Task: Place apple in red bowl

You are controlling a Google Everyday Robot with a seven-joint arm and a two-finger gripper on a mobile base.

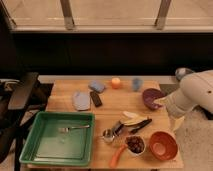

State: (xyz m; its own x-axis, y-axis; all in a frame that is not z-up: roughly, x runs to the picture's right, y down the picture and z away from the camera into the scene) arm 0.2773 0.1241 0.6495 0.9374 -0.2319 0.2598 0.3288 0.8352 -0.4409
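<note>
The apple (116, 82) is a small orange-peach ball at the back of the wooden table (107, 112), just left of the small blue cup (136, 83). The red bowl (163, 145) sits at the table's front right corner and its glossy inside holds nothing. My white arm (194, 92) comes in from the right edge. My gripper (176, 123) hangs at the arm's lower end, over the table's right edge, above and to the right of the red bowl and far from the apple.
A purple bowl (151, 97) stands at the right. A small white bowl of dark fruit (135, 144) and a carrot (117, 155) lie left of the red bowl. A green tray (37, 147) holds a fork (72, 129). A black chair (20, 100) stands left.
</note>
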